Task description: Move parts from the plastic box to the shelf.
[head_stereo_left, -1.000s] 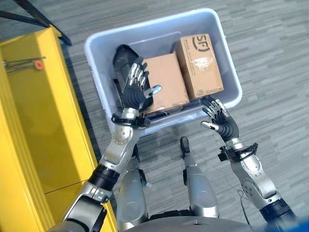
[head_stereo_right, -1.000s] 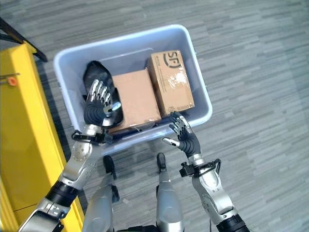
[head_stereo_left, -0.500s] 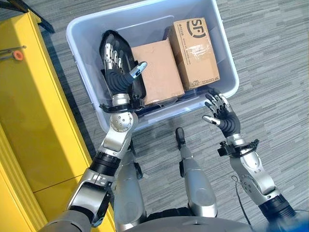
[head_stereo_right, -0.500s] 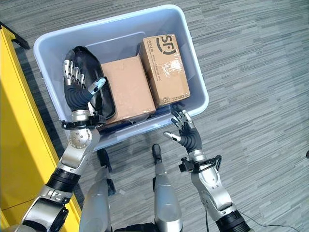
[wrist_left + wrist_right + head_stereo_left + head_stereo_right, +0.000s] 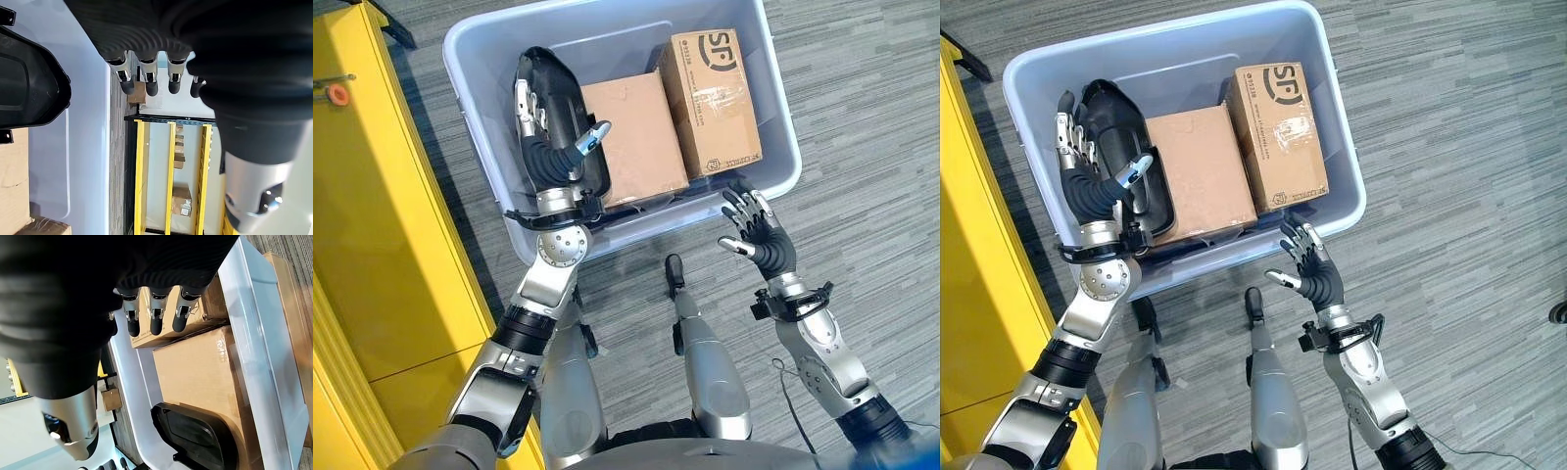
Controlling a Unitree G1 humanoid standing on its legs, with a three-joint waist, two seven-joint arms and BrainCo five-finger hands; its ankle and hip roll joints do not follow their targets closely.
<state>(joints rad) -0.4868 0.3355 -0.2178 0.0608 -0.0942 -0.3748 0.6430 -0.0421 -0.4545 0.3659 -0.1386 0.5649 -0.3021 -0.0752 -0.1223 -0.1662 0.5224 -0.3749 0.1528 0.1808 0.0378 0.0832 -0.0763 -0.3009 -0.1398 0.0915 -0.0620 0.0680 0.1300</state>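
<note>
Black part [image 5: 570,117] and two cardboard boxes [image 5: 631,137] [image 5: 713,101] side by side inside plastic box [image 5: 480,127].

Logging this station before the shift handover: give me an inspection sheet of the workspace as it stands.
Surface: grey striped carpet floor.
Job's things: pale blue plastic box holds a plain brown cardboard carton, a printed taped cardboard carton and a black moulded plastic part.
Clutter: nothing seen.
Robot hands: left robot hand open, above the black part; right robot hand open, outside the box's near wall.
Cables: thin dark cable on the floor by the right arm.
Surroundings: yellow shelf on the robot's left.
</note>
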